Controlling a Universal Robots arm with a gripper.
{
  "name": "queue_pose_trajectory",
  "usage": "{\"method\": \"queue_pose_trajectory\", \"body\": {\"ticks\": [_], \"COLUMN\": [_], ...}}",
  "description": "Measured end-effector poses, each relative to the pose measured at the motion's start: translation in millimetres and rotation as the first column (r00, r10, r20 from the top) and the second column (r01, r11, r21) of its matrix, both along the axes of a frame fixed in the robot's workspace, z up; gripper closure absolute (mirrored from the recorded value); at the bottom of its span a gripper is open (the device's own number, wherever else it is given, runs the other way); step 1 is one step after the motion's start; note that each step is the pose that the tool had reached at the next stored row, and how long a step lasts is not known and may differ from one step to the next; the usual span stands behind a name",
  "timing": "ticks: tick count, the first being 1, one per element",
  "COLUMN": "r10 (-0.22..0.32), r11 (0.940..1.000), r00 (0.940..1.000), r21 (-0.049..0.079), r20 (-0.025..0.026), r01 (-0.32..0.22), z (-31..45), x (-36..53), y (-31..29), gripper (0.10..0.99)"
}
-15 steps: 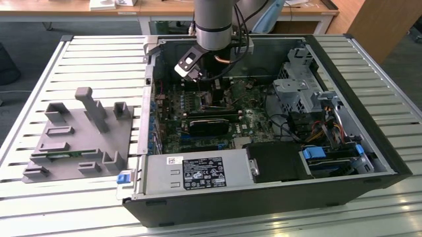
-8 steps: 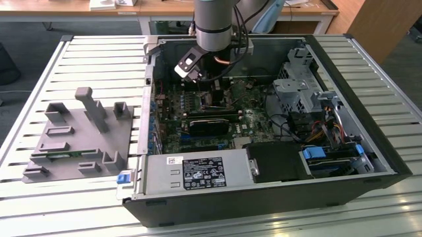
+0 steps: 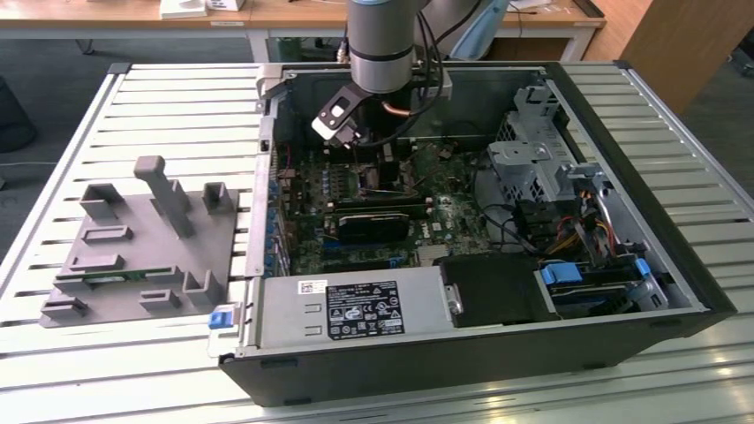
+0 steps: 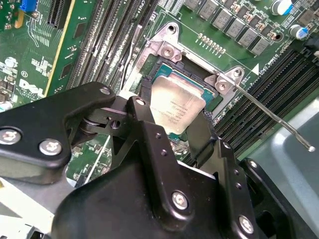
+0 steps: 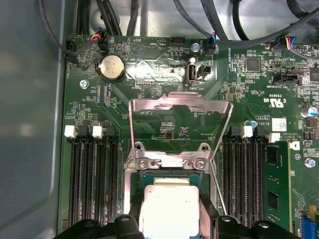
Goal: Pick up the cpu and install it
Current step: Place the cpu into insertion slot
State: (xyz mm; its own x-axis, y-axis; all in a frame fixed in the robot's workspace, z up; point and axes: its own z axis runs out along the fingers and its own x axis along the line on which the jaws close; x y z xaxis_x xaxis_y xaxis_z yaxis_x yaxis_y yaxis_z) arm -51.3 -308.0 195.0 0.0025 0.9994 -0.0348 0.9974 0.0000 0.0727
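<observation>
On the bench stands an open computer case. Inside it, the pincer is wide open, its black fingers at two sides of the cpu, which sits at the open socket.

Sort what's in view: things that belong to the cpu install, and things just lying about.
Job: cpu, gripper at it, raised metal plate of the socket.
Lying about: grey fixture block, power supply, coin battery, memory stick.
</observation>
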Motion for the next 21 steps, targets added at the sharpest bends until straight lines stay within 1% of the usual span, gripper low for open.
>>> {"method": "queue_pose_trajectory", "body": {"ticks": [9, 11, 12, 19, 21], "r10": [0.000, 0.000, 0.000, 0.000, 0.000], "r11": [1.0000, 1.0000, 1.0000, 1.0000, 1.0000], "r00": [1.0000, 1.0000, 1.0000, 1.0000, 1.0000], "r21": [0.001, 0.002, 0.001, 0.001, 0.000], "r20": [0.0002, 0.0007, 0.0006, 0.0003, 0.0002], "r01": [0.000, 0.000, 0.000, 0.000, 0.000], "z": [-0.4, -0.8, -0.7, -0.5, 0.7], "x": [0.0, 0.1, 0.1, 0.0, 0.0], "y": [0.1, 0.3, 0.3, 0.1, 0.1], "gripper": [0.557, 0.545, 0.482, 0.482, 0.482]}}
